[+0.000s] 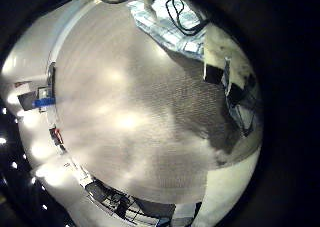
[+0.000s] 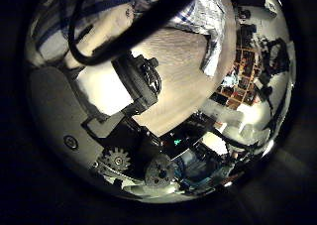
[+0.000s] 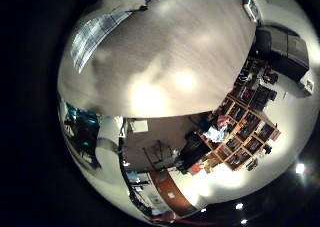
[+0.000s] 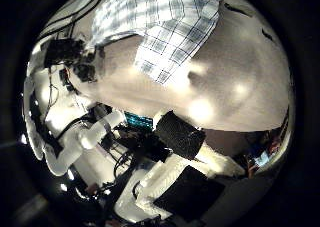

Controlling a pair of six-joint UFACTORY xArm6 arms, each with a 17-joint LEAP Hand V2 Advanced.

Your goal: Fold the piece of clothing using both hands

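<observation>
A checked shirt lies spread on the wood-grain table in the right thumb side palm view, some way from that palm. My left hand is above the table, fingers relaxed, with no cloth in them. My right hand is also above the table and holds nothing. A hand hangs over the table beside the shirt.
Bare table lies under the left palm and bare table under the right palm. Shelves with clutter stand beyond the table's edge. Another arm shows beside the shirt.
</observation>
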